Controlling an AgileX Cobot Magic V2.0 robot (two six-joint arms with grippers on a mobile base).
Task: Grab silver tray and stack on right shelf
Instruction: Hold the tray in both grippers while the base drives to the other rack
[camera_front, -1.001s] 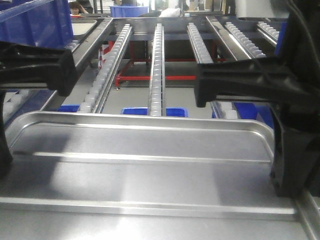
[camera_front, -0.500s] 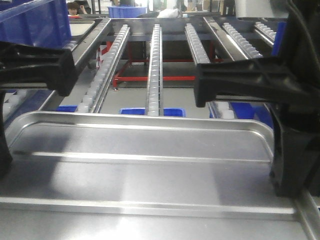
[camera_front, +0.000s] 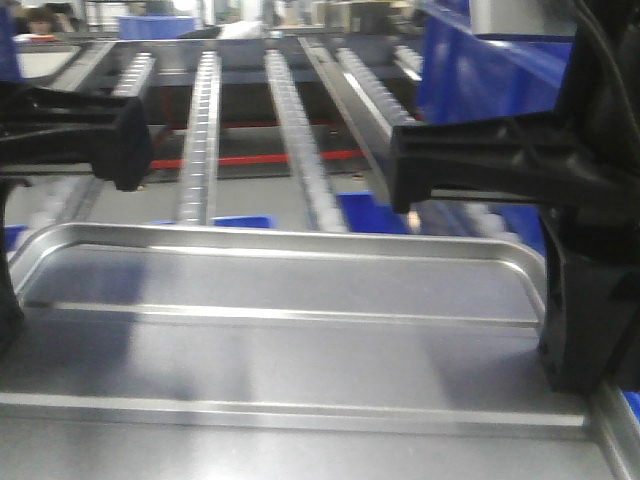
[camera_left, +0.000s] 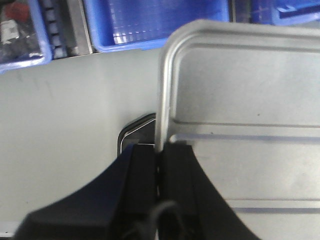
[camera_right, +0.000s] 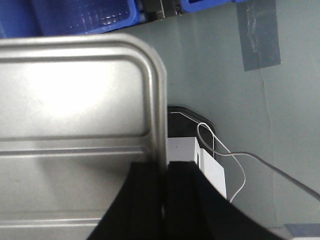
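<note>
The silver tray (camera_front: 280, 360) fills the lower front view, level, with its two long ribs and raised rim showing. My left gripper (camera_left: 160, 147) is shut on the tray's left rim (camera_left: 164, 100), one finger inside and one outside. On the opposite side my right gripper (camera_right: 165, 165) is shut on the right rim (camera_right: 159, 100) in the same way. In the front view the black right gripper body (camera_front: 585, 320) stands at the tray's right edge. Beyond the tray's far rim lies a roller rack (camera_front: 290, 120), its rails of white rollers running away from me.
A blue bin (camera_front: 480, 70) sits at the upper right beside the rails. Lower blue bins (camera_front: 240, 221) and a red frame bar (camera_front: 250, 160) show under the rack. Below the tray are blue crates (camera_left: 150, 25), grey floor, a grey tape patch (camera_right: 260, 35) and a white box with a cable (camera_right: 205, 165).
The whole background has slid left in the front view: the roller rails moved left, the left blue bin left the picture, another blue bin came in at the upper right. Tray and grips unchanged.
</note>
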